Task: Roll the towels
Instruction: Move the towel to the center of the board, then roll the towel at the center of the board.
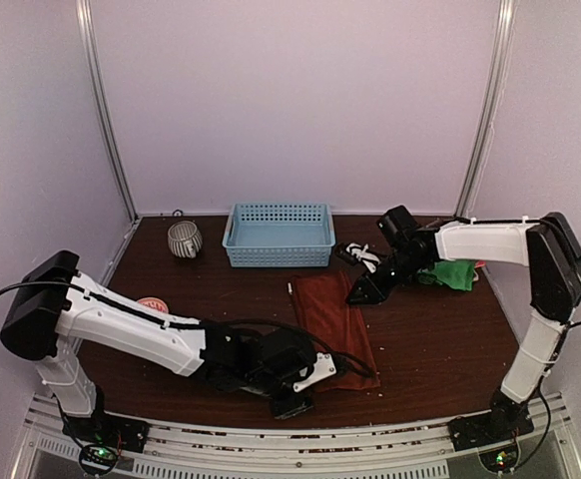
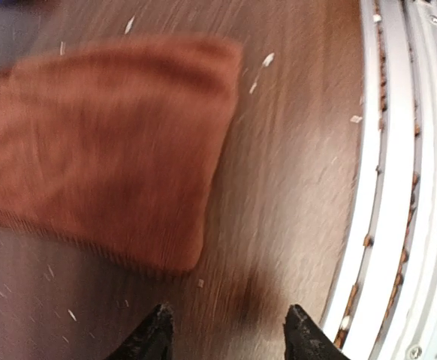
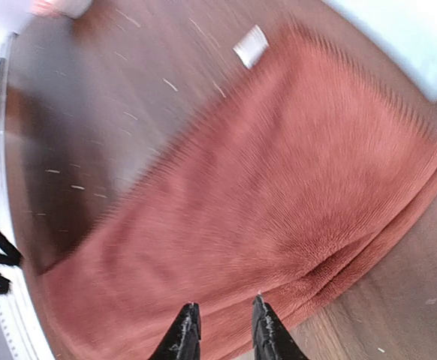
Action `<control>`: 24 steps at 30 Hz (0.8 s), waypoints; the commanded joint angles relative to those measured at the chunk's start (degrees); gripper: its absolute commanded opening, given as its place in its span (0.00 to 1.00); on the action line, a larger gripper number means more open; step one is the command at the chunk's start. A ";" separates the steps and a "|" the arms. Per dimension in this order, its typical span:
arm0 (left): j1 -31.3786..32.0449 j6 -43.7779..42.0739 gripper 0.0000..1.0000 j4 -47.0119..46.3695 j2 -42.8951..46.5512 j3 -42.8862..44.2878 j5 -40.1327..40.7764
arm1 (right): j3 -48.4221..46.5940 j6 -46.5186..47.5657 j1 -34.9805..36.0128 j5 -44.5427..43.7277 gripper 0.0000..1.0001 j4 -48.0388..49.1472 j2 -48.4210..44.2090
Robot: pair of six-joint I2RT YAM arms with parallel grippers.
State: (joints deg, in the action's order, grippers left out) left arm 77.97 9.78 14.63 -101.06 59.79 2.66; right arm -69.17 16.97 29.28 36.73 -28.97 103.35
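Lilac walls enclose a dark bench [image 1: 440,339]; the overhead view shows the green towel [image 1: 453,274] behind the right arm, a blue basket [image 1: 279,235] and a striped cup [image 1: 184,239]; the rust-red towel [image 1: 330,324] lies flat mid-bench; the left gripper [image 2: 230,334] gapes wide over bare wood beside its near corner, empty; the right gripper [image 3: 222,334], narrowly parted, hovers above its far part, grasping nothing.

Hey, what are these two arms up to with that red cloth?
Two robot arms are set over a rust-red towel lying flat on the table. The left hand is open above bare wood beside the towel's near corner; the right hand hovers slightly open over its far end. Neither grips it, so no roll yet. A green towel lies to the right.
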 commanded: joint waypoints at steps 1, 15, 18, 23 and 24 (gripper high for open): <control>2.79 -10.01 0.52 -1.69 -2.98 5.47 12.82 | 2.72 2.80 -0.37 3.00 0.25 -1.78 -9.52; -0.14 -16.99 0.39 0.73 -17.00 17.81 10.72 | 10.39 2.13 -6.93 6.61 0.28 2.55 -14.69; -0.66 -17.14 0.25 1.60 -17.56 18.05 10.20 | 9.77 2.92 -7.35 7.47 0.28 1.16 -16.07; -2.31 -16.80 0.05 1.80 -16.27 16.60 3.91 | 8.03 4.66 -8.65 6.04 0.27 -2.92 -23.57; -3.09 -16.20 0.04 1.74 -16.01 16.42 0.94 | 7.81 5.13 -8.81 5.32 0.27 -3.95 -25.78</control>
State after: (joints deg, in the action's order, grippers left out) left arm 76.77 -6.79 16.16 -117.99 76.40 11.25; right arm -58.98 20.05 21.61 42.59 -29.30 85.97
